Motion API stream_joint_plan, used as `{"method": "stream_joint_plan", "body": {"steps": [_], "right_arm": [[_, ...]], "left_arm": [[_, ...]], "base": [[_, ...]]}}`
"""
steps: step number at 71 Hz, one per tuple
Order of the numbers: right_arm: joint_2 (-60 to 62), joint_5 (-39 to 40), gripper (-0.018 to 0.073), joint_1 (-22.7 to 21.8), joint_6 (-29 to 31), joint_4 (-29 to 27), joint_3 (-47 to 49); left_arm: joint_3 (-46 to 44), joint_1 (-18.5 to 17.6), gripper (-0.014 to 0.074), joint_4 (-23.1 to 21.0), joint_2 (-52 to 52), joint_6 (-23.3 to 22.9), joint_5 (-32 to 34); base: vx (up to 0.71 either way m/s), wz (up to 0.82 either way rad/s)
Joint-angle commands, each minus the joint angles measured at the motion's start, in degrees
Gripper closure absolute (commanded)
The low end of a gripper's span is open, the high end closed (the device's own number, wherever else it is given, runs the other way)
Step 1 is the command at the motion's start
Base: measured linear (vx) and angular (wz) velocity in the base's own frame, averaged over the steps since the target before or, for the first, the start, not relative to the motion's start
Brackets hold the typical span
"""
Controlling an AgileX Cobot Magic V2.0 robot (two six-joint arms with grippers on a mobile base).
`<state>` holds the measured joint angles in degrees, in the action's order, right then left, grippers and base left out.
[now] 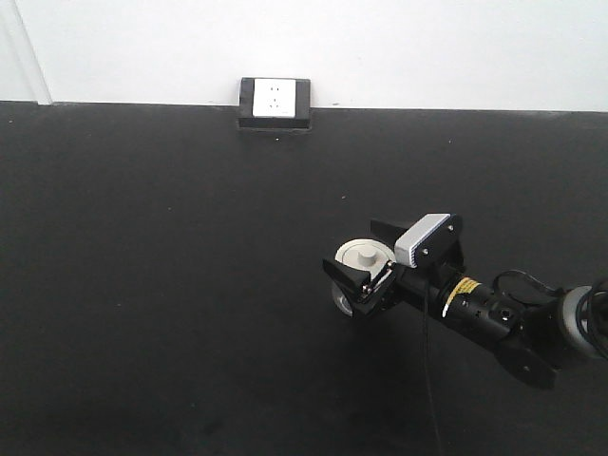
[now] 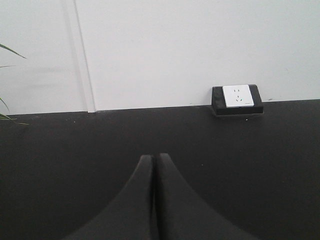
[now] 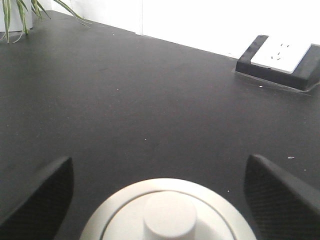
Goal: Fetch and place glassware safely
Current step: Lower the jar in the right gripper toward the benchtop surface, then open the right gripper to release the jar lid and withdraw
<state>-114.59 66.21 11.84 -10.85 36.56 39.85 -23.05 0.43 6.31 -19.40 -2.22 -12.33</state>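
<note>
Because its fingers stand wide apart on either side of the jar [image 1: 359,266], the right end effector [image 1: 366,271] looks set to straddle the glassware before closing, a careful approach for something breakable. One jar shows, cream lid [image 3: 167,212] and knob uppermost, on the right of the black counter [image 1: 142,285], with no sign of contact. One socket box [image 1: 275,103] sits at the far edge. Pressed together and empty, the left end effector [image 2: 154,165] appears merely parked.
</note>
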Motion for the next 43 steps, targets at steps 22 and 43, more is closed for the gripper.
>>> {"method": "stream_joint_plan", "body": {"steps": [22, 43], "right_arm": [[9.5, 3.9, -0.0020, -0.3, -0.6, -0.5, 0.8], [27.5, -18.7, 0.0046, -0.3, -8.9, -0.6, 0.8]], "left_arm": [[-1.6, -0.2, 0.0603, -0.4, -1.0, -0.4, 3.8], [-1.6, -0.2, 0.0603, -0.4, -1.0, -0.4, 3.8]], "base": [[0.00, 0.00], [0.00, 0.00]]}}
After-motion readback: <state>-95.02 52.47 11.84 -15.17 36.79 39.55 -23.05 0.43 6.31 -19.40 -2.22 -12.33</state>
